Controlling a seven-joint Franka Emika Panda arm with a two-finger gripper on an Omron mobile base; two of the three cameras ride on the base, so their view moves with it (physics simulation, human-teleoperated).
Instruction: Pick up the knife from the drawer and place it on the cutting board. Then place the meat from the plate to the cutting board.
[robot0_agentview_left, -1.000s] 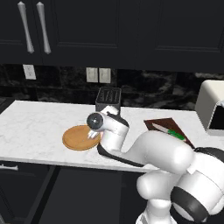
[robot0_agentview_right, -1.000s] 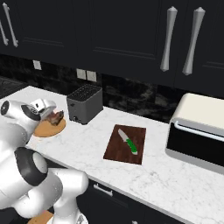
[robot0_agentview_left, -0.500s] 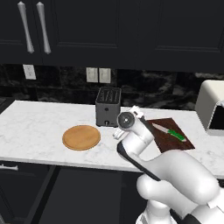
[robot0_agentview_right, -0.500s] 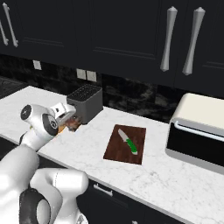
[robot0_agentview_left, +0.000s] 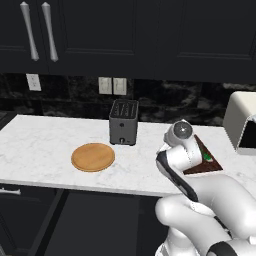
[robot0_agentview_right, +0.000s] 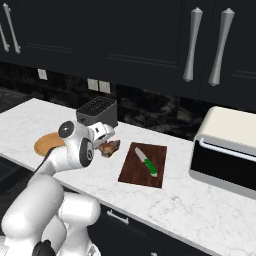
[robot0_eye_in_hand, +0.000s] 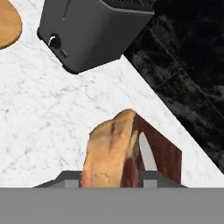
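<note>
Gripper (robot0_agentview_right: 109, 146) clamped on meat (robot0_agentview_right: 109, 147), beside cutting board (robot0_agentview_right: 131, 175) | advice: carry over bare wood, clear of knife (robot0_agentview_right: 147, 162), lower, release.

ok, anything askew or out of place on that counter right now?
Nothing stands out. The reddish-brown lumpy meat is held in the gripper above the marble, short of the dark brown cutting board, where the green-handled knife lies flat. The round tan plate sits bare.
</note>
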